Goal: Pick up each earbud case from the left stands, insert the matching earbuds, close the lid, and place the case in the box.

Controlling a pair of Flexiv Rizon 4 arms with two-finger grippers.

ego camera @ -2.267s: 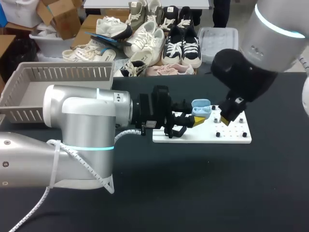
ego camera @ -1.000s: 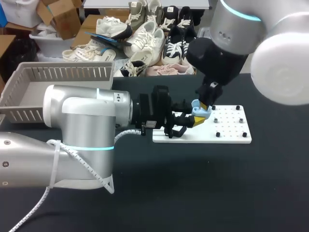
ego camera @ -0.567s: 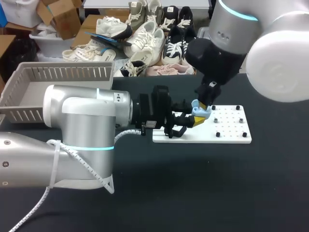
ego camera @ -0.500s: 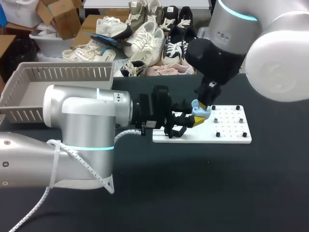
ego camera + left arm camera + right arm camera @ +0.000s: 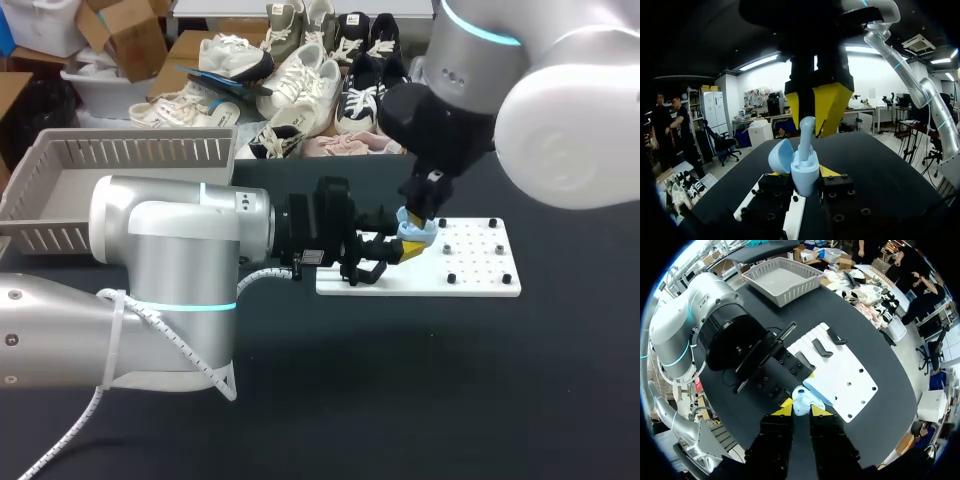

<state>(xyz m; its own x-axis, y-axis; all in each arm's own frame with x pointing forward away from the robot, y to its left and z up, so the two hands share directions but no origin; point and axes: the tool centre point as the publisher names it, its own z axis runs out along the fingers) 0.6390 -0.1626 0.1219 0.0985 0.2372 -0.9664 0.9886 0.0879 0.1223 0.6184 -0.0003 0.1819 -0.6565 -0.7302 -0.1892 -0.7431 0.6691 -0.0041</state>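
Two pinches over the board's (image 5: pixel 480 266) left half: left gripper (image 5: pixel 405 250) clamps the open case (image 5: pixel 804 173), right gripper (image 5: pixel 811 122) nips an earbud (image 5: pixel 805 134) at its mouth; basket (image 5: pixel 60 190) well apart, leftward.

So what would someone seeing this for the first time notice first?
The open light blue earbud case, gripped in the left gripper over the white pegboard, draws the eye first. Directly above it, the right gripper pinches an earbud whose lower end meets the case's opening. A grey basket stands at the table's left side.
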